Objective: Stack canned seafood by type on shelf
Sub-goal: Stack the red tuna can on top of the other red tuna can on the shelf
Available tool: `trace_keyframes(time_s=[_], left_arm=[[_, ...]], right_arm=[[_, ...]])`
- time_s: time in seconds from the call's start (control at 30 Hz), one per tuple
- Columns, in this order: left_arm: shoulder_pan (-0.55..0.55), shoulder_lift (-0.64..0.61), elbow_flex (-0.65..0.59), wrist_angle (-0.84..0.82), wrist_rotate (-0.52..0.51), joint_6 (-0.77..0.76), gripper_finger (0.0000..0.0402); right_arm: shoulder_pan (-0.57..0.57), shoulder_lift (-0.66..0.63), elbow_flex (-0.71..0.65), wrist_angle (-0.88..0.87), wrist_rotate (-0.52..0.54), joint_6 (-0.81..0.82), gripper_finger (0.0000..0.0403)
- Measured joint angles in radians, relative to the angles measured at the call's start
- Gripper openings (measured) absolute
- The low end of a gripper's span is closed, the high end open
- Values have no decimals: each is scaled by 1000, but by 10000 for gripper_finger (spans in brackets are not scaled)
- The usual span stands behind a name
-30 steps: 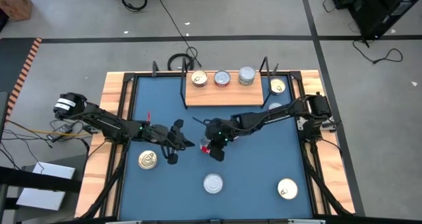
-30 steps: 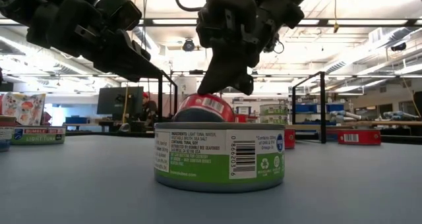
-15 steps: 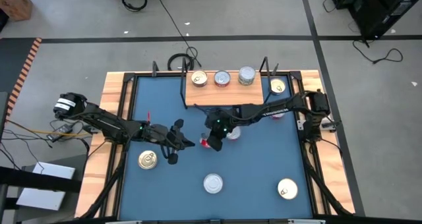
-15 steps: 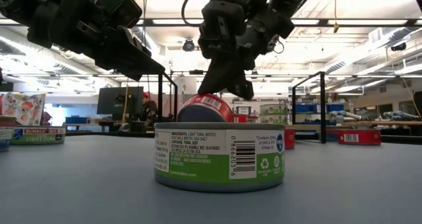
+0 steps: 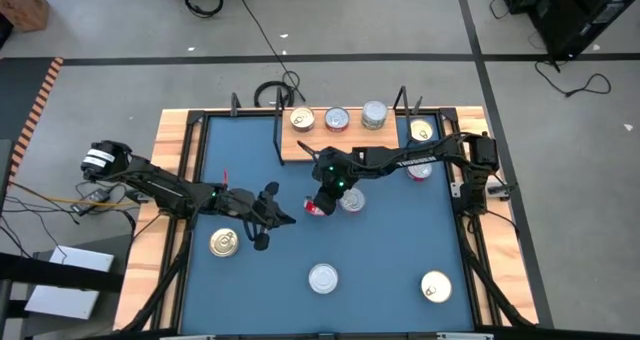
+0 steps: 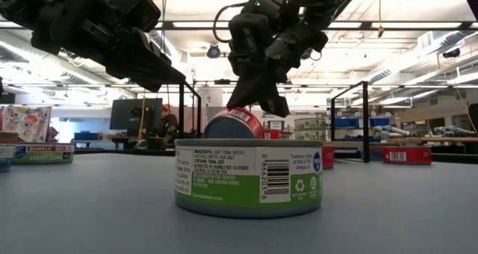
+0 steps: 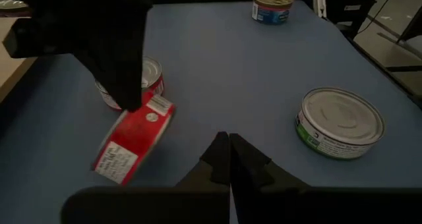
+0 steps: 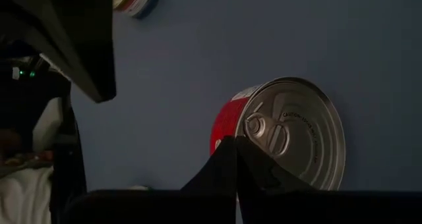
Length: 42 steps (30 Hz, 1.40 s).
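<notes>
Red-sided tin (image 5: pixel 318 208) tipped on edge on blue table (image 5: pixel 390 260), just in front of shelf (image 5: pixel 300 145), beside another red tin (image 7: pixel 148 76). Right gripper (image 5: pixel 327 192) fingers together, touching it, not gripping. Left gripper (image 5: pixel 270 215) closed, empty, nearby. Rigid, smooth, prob. rolls; grip across sides. Matte top; lab benches behind.

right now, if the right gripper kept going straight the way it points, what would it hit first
Most likely the red-sided can lying tipped on its side. The right gripper, fingers shut, points right at the can's rim near the pull tab, seemingly touching or nearly so; depth is unclear. The blue table lies behind it.
</notes>
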Motion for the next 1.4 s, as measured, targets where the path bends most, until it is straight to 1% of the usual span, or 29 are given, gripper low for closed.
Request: trace_keyframes(time_s=[0.37, 0.67, 0.8, 1.07, 1.23, 1.4], left_arm=[[0, 0, 0, 0, 3, -6, 1], [0, 0, 0, -2, 45, -50, 1], [-1, 0, 0, -2, 45, -58, 1], [-1, 0, 0, -2, 45, -59, 1], [-2, 0, 0, -1, 45, -59, 1], [-5, 0, 0, -1, 45, -60, 1]], right_arm=[[-75, 0, 0, 1, -106, 80, 4], [-80, 0, 0, -15, -148, 129, 4], [-54, 0, 0, -21, -152, 157, 4], [-5, 11, -7, -17, -143, 162, 4], [-8, 8, -26, -12, -143, 148, 4], [-32, 7, -27, -17, -140, 90, 6]])
